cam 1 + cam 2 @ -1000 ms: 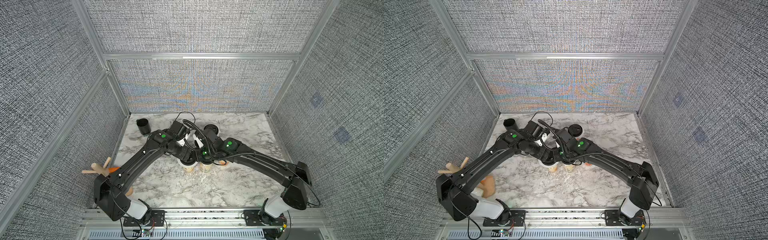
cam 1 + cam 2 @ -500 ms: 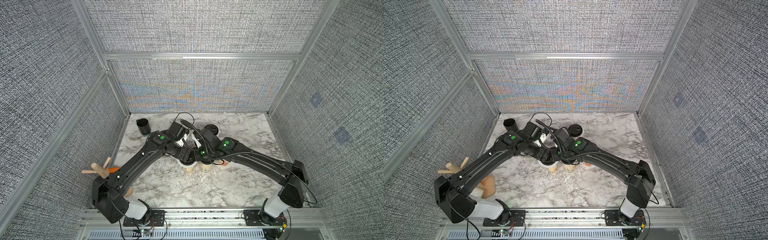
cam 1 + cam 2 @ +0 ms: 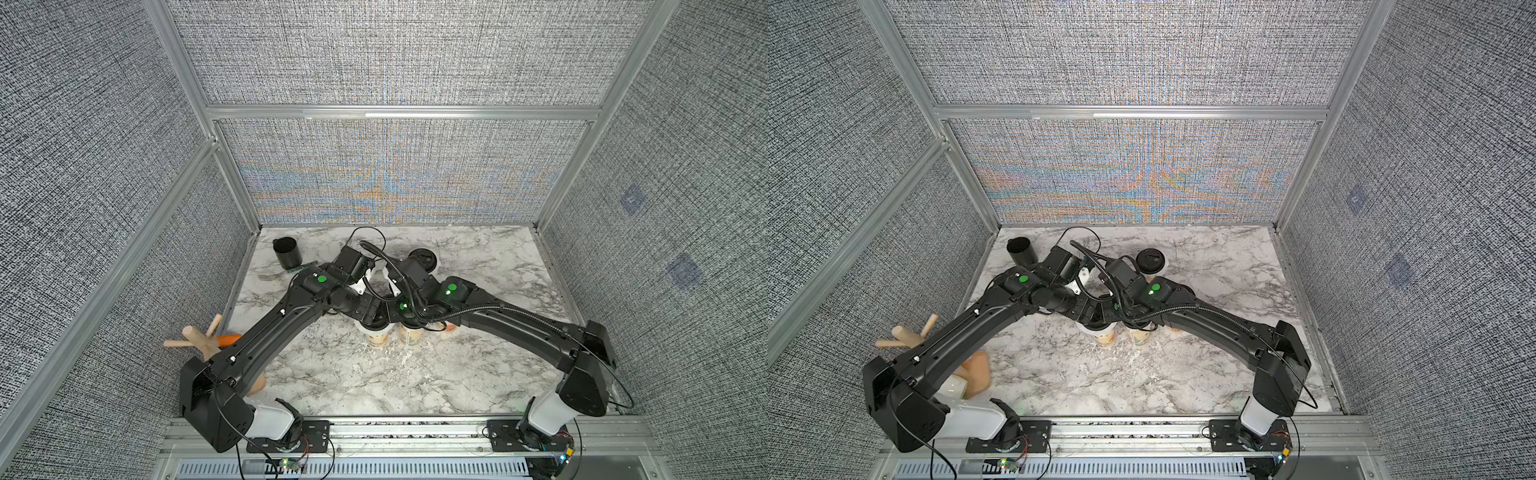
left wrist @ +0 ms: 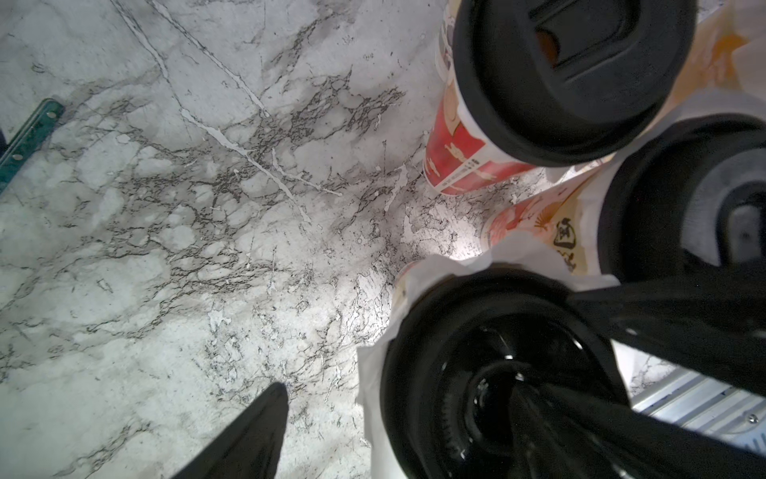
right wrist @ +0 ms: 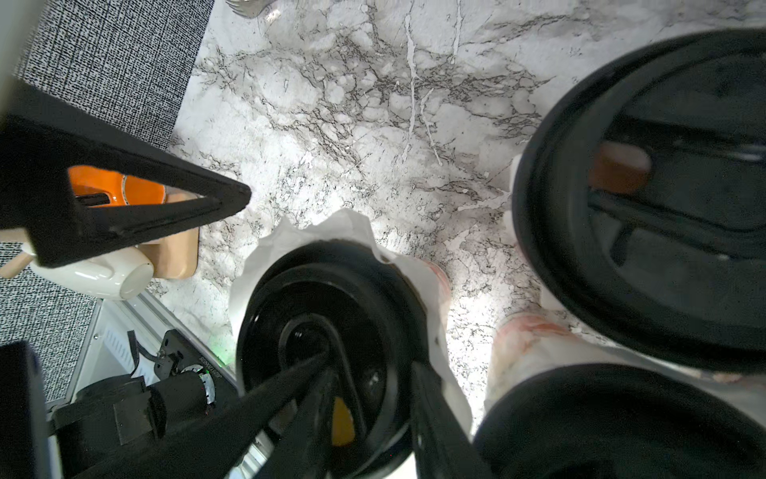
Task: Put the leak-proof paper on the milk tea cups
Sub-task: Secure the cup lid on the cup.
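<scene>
While my right fingers stand part-way apart over the black lid in the lower middle of the right wrist frame, I cannot tell whether they pinch its rim or merely hover above it. My left fingers are spread wide and grasp nothing. One hangs over bare table at the bottom of the left wrist frame, and the other reaches across the middle of that same lid.

Under the lid lies the leak-proof paper. Its crinkled white edge frills out around the mouth of the milk tea cup below it. Two more lidded cups crowd just beside it, one of them a red-printed cup in the upper right of the left wrist frame.

I judge the sheet to be thin, limp and nearly weightless, so it would crease, tear or slip if tugged. I would take it only by the free frill beyond the rim, or press down through the lid instead. The cup looks light and tall, so a sideways nudge could tip it. I would steady it low on its wall.
</scene>
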`<state>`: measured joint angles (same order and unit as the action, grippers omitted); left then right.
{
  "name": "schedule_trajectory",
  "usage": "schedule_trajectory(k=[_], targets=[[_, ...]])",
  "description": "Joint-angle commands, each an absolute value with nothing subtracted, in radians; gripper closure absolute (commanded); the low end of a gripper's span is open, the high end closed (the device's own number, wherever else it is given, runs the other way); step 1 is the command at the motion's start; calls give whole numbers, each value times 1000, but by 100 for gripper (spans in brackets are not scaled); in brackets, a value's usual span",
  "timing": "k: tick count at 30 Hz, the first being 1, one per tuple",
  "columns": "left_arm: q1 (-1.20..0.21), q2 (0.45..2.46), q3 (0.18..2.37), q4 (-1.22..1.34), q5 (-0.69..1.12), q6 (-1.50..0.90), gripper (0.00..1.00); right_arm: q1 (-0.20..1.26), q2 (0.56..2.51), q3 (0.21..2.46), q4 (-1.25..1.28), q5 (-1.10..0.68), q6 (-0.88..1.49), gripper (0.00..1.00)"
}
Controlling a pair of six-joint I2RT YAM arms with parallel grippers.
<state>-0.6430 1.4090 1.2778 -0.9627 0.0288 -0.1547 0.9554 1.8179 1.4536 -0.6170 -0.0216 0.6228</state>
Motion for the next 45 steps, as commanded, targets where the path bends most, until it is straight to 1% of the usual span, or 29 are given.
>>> schedule_trajectory(k=[1,16,30,45], targets=[[-646,1433,1240,-1136,-31,-115,15,965,1842,1431,-739,-66,638,63],[-646,1434,1250,-1149,-54,-133,15,968,1849,1494,-747,-64,617,63],[-646,1459,1295,-1188,-98,-143,15,969,1845,1651,-743,-54,554,62],[-646,1497,1420,-1210,-92,-115,15,967,1743,1546,-748,-15,563,61]])
